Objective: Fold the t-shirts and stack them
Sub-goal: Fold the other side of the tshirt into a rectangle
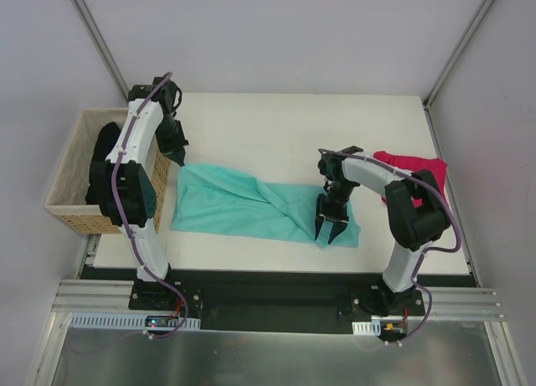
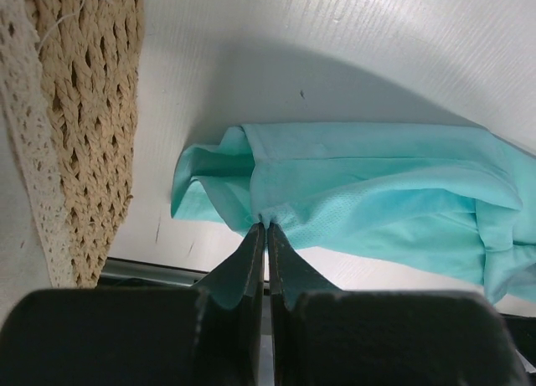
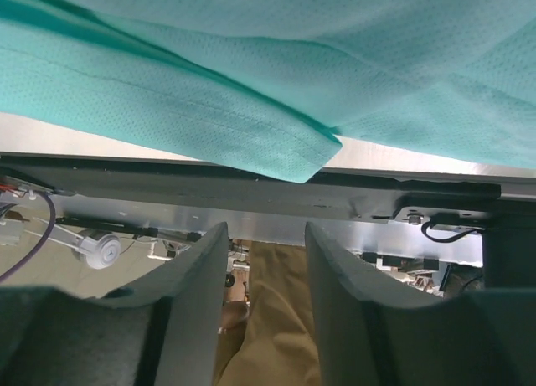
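A teal-green t-shirt (image 1: 243, 203) lies stretched across the table, loosely folded lengthwise. My left gripper (image 1: 178, 156) is at the shirt's far left corner. In the left wrist view that gripper (image 2: 267, 225) is shut, pinching a fold of the teal cloth (image 2: 377, 193). My right gripper (image 1: 328, 229) hangs over the shirt's right end near the front edge. In the right wrist view its jaws (image 3: 266, 231) stand open with nothing between them, and the teal hem (image 3: 251, 76) lies just beyond the tips. A magenta-pink t-shirt (image 1: 414, 168) lies crumpled behind the right arm. A black t-shirt lies in the basket.
The tan woven basket (image 1: 67, 164) stands off the table's left edge, and its wall (image 2: 92, 110) is close beside the left gripper. The table's front edge and the metal rail (image 3: 251, 193) lie a short way from the right gripper.
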Robot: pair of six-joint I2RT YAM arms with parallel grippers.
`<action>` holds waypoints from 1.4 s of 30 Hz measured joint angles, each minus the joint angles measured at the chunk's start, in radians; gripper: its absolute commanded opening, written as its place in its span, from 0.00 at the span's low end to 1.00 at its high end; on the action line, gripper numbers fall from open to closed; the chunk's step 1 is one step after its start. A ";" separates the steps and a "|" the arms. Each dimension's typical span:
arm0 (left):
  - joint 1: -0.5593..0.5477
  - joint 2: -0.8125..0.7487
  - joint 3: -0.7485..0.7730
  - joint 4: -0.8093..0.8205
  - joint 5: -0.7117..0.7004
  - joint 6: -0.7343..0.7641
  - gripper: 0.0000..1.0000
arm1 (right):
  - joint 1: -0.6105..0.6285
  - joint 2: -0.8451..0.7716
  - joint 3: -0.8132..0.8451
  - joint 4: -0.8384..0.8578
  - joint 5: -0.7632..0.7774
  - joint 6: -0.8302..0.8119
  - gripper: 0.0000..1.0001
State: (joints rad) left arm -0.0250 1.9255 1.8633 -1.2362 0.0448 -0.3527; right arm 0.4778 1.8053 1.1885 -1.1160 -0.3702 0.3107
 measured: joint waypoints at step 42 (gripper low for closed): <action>-0.001 0.034 -0.106 -0.050 0.001 0.031 0.00 | -0.074 0.156 0.834 -0.183 0.390 -0.173 0.43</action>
State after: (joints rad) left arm -0.0257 1.9594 1.7573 -1.2861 0.0460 -0.3214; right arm 0.4034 1.9614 2.0220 -1.2991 0.0200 0.1379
